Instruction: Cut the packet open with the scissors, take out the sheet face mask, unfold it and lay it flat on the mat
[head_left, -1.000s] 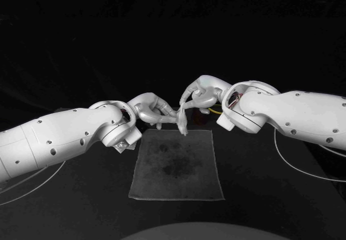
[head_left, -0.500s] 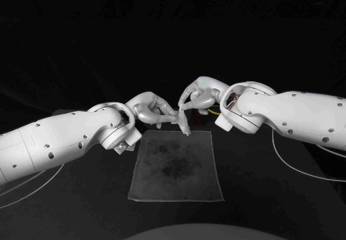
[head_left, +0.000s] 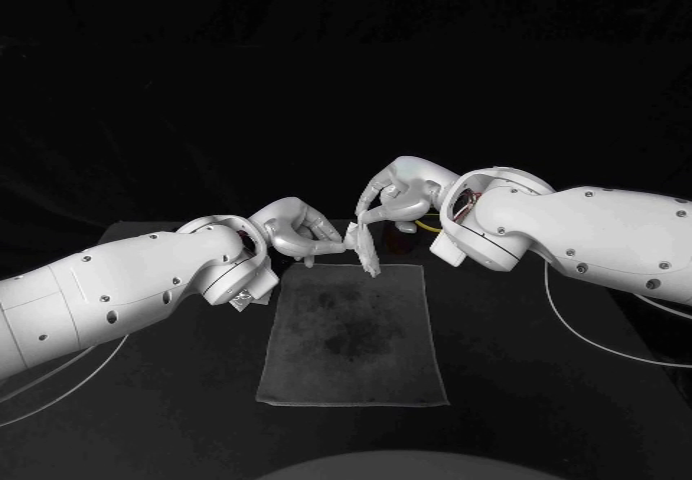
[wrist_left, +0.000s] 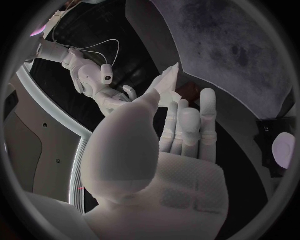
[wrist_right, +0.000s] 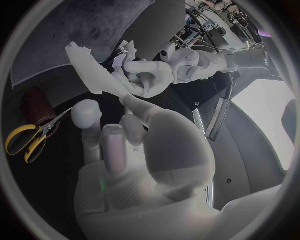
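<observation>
Now pinching the sheet face mask (head_left: 366, 252) with left hand (head_left: 293, 230) and right hand (head_left: 392, 198), at twelve o'clock of the mat (head_left: 351, 340); probably handling limp, slippery, tearable; taking edges gently.

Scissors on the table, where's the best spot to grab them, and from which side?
Likely the yellow handle loops, from above. The scissors lie flat on the table, so nothing sticks up for a side grip. The loops are at the free end, while the blades run beside a dark thing.
</observation>
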